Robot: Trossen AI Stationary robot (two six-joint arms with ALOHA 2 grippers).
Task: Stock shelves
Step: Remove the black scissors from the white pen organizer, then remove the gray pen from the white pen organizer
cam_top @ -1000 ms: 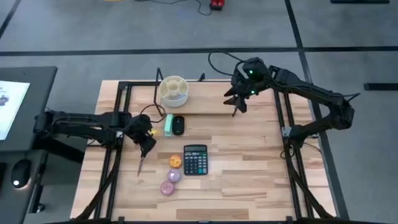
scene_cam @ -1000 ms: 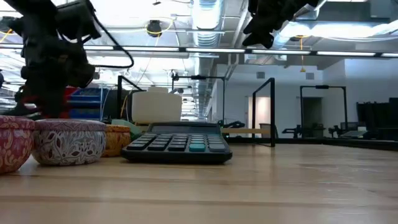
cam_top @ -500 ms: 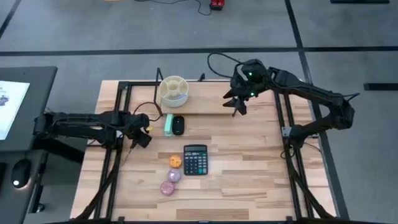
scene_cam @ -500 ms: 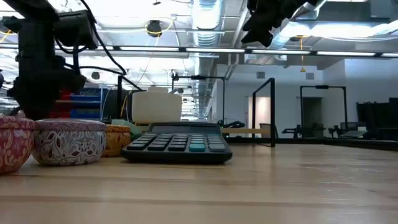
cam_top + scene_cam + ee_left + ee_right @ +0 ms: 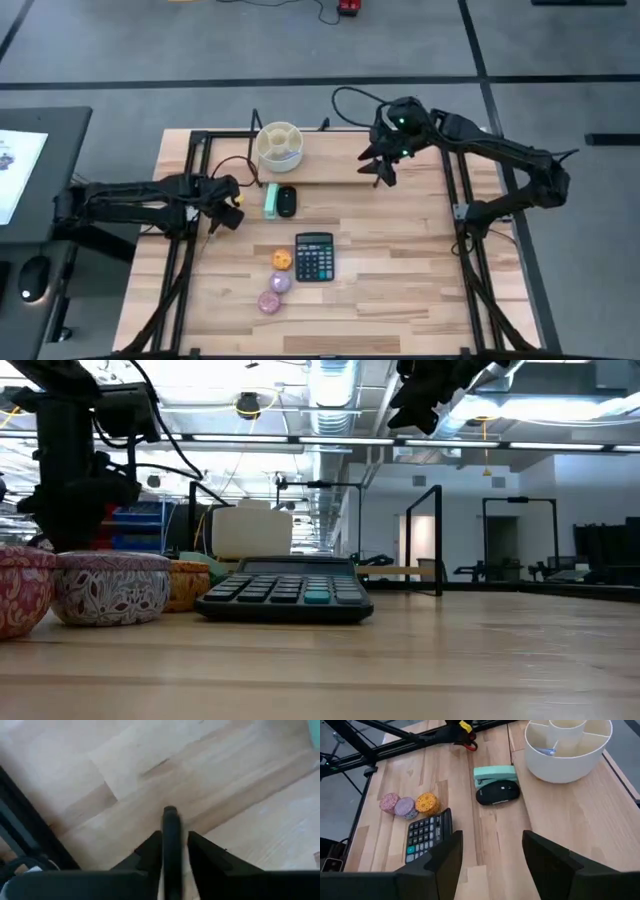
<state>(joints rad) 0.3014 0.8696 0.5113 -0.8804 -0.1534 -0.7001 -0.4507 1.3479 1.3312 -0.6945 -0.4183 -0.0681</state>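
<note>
The rack (image 5: 330,160) stands at the far side of the table (image 5: 400,270), near the middle. Its plank is pale wood. A round cream organizer (image 5: 279,145) with compartments sits on the left end of the plank.

The right gripper (image 5: 383,172) hangs above the right part of the rack. Its two fingers (image 5: 445,860) are spread apart and hold nothing.

The left gripper (image 5: 222,215) is over the left part of the table, near the black frame rail, with the arm stretched in from the left. In the left wrist view its fingers (image 5: 150,852) are pressed on a thin dark rod (image 5: 171,845); what this rod is, I cannot tell.

In front of the rack, a green stapler (image 5: 271,200) and a black mouse (image 5: 287,201) lie side by side on the table, just beside each other. Nearer the front edge lies a black calculator (image 5: 314,257). To its left three small round tins are in a line: an orange tin (image 5: 282,259), a purple tin (image 5: 279,282) and a pink tin (image 5: 268,301).
</note>
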